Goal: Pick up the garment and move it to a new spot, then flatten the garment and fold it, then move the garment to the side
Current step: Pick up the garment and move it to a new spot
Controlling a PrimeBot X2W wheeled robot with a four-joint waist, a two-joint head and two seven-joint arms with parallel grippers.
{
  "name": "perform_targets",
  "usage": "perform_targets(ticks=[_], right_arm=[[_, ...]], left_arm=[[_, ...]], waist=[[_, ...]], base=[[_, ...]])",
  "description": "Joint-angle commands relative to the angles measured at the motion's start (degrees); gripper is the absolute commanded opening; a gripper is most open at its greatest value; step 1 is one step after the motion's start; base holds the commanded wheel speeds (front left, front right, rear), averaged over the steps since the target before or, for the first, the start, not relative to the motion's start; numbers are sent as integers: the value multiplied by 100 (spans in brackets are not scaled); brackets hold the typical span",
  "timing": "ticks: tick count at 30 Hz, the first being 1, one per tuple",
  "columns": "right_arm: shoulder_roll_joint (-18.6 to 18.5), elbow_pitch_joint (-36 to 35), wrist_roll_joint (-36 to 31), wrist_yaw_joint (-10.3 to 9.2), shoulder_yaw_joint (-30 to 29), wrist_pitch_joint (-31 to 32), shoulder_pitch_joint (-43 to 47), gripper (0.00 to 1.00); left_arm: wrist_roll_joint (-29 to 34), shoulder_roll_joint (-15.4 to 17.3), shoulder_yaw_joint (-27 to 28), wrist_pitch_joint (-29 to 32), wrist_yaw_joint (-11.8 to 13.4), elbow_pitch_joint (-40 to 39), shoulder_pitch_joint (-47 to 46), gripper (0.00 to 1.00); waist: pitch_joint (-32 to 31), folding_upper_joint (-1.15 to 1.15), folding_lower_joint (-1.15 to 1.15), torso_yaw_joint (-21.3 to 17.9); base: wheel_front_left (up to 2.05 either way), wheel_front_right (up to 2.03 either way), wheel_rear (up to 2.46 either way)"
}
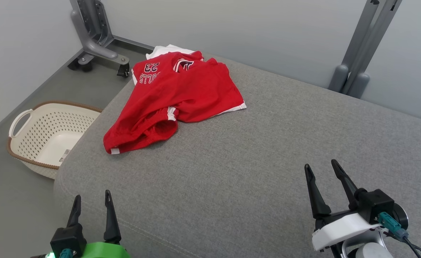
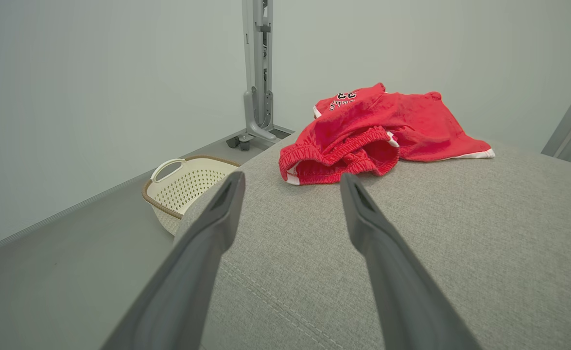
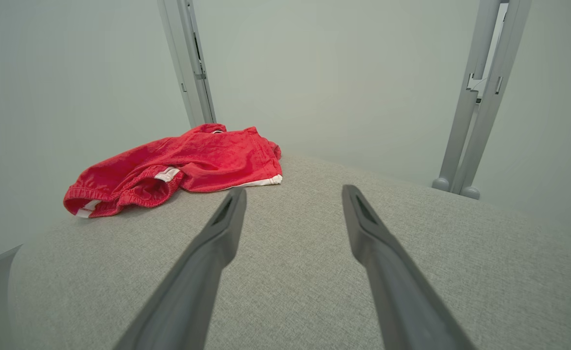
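Head view, contents listed by size.

1. Grey upholstered surface (image 1: 267, 143): runs from the lower left to the right edge of the frame.
2. Red garment (image 1: 181, 93): upper left of centre, rumpled, lying on the surface near its far left corner. Its long axis slants from the lower left to the top of the frame. A gathered, ribbed opening points to the lower left; the end printed "23" lies uppermost, the numerals reading upside down. A white-trimmed edge juts right.
3. Cream basket (image 1: 67, 104): left edge, on the floor, apart from the surface.
4. Right gripper (image 1: 320, 163): lower right, fingers spread wide, nothing between them.
5. Left gripper (image 1: 92, 194): bottom left, likewise spread and empty.
6. White cloth (image 1: 163, 50): a corner peeps out beyond the garment's top end.

Step in hand, as I judge it: the first, the pick-up, not yet begun, since both grippers stand well apart from the garment. The next move calls for a reach up-frame and leftward. The ribbed end lies nearest the left gripper and looks the readier hold.
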Motion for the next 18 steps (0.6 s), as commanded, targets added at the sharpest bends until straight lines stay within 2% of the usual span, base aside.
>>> perform_targets(ticks=[1,6,9,13,18], right_arm=[[-24,-15,-27,-6,12,-18,-27,100],[-25,-47,-5,-6,-47,-18,113,100],[-24,-82,-17,-6,-152,-18,179,100],[-22,-152,-77,-6,-233,-18,236,100],[-25,-245,-281,-6,-194,-18,59,100]], left_arm=[[-23,-3,20,-4,-8,-7,67,100],[72,-1,-46,-4,-101,118,-102,100],[150,146,-36,-4,-178,174,-370,100],[257,469,20,-4,-312,284,-906,100],[415,1004,-7,221,-566,395,-1899,100]], waist=[[-2,0,0,-1],[-22,0,0,-14],[-33,0,0,-17],[42,0,0,-126],[409,0,0,-482]], base=[[0,0,0],[0,0,0],[0,0,0],[0,0,0],[0,0,0]])
